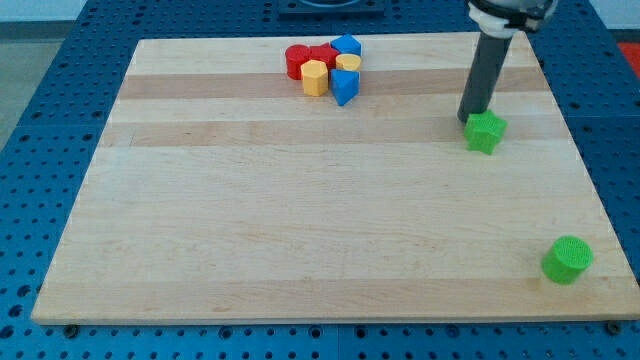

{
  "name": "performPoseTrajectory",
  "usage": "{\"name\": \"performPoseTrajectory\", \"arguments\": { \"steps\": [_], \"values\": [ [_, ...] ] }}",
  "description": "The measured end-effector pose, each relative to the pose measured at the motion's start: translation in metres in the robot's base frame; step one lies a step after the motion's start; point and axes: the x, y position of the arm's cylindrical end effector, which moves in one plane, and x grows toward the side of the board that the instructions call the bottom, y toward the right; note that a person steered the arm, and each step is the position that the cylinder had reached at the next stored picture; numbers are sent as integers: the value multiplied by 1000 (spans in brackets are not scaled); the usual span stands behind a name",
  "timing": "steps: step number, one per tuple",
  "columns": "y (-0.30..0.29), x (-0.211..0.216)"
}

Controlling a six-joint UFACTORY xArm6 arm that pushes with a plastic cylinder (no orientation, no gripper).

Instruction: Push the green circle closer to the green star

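Note:
The green circle [568, 259] lies near the bottom right corner of the wooden board [300, 220]. The green star [486, 131] lies at the view's upper right, well above and left of the circle. My tip [466, 120] rests on the board just left of and slightly above the star, touching or almost touching it. The tip is far from the green circle.
A tight cluster sits at the view's top centre: a red circle [297, 61], another red block [321, 55], a yellow block [315, 77], a yellow circle [348, 63] and two blue blocks [346, 45] [345, 87]. Blue perforated table surrounds the board.

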Motion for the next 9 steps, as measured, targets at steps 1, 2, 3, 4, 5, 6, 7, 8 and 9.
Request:
{"name": "performPoseTrajectory", "arguments": {
  "steps": [1,2,3,4,5,6,7,8,9],
  "values": [
    [1,22],
    [15,24],
    [30,37],
    [31,65],
    [31,97],
    [31,120],
    [31,136],
    [31,141],
    [18,123]
  ]
}}
